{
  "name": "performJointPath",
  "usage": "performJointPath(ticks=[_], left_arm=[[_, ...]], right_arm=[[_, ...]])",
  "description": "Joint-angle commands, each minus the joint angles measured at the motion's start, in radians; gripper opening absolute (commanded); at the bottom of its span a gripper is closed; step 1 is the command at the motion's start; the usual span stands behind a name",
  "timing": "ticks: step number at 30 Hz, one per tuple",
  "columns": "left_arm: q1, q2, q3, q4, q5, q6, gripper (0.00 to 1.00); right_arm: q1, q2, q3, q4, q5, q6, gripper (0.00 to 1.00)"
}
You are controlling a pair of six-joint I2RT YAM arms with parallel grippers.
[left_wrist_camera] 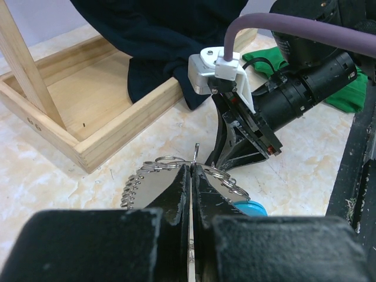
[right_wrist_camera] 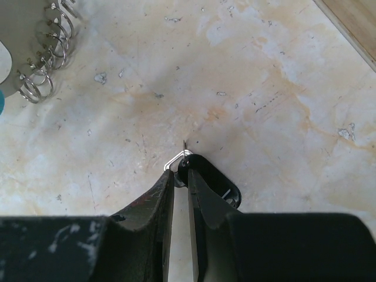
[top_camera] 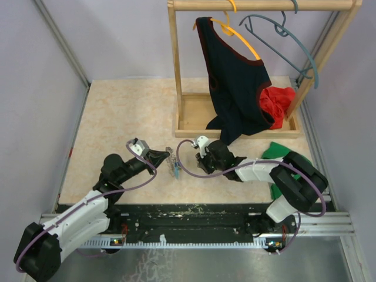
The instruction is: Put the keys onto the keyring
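The keyring [top_camera: 174, 165] is a flat grey plate with small metal rings along its edge and a light-blue section [left_wrist_camera: 254, 207]. My left gripper [top_camera: 166, 157] is shut on its edge, with rings spreading to both sides [left_wrist_camera: 136, 183]. My right gripper [top_camera: 198, 166] points down at the table just right of the ring and also shows in the left wrist view [left_wrist_camera: 226, 157]. In the right wrist view its fingers [right_wrist_camera: 180, 170] are at the small metal loop of a black-headed key [right_wrist_camera: 218, 183] lying on the table. The keyring's small rings show at top left there. Other keys are out of view.
A wooden clothes rack with a tray base [top_camera: 194, 114] stands behind, holding a dark garment [top_camera: 232, 88] on an orange hanger and a grey-blue hanger [top_camera: 282, 35]. A red cloth [top_camera: 277, 101] lies in the tray. A green cloth [top_camera: 276, 151] lies by the right arm.
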Motion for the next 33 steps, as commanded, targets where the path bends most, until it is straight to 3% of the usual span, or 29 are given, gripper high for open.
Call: performJointPath(ticks=[1,12,33], left_arm=[[-0.002,-0.008,0.005,0.043,0.015,-0.009,0.01],[-0.002,-0.011,-0.002,0.057,0.021,-0.016,0.01],[-0.002,-0.016,-0.005,0.059,0.022,-0.019,0.01]], right_arm=[[-0.002,-0.042,-0.029,0.141,-0.015,0.009,0.16],[-0.003,-0.035,-0.086,0.291,-0.007,0.008,0.15],[-0.003,0.03,-0.071,0.278,-0.022,0.003,0.09]])
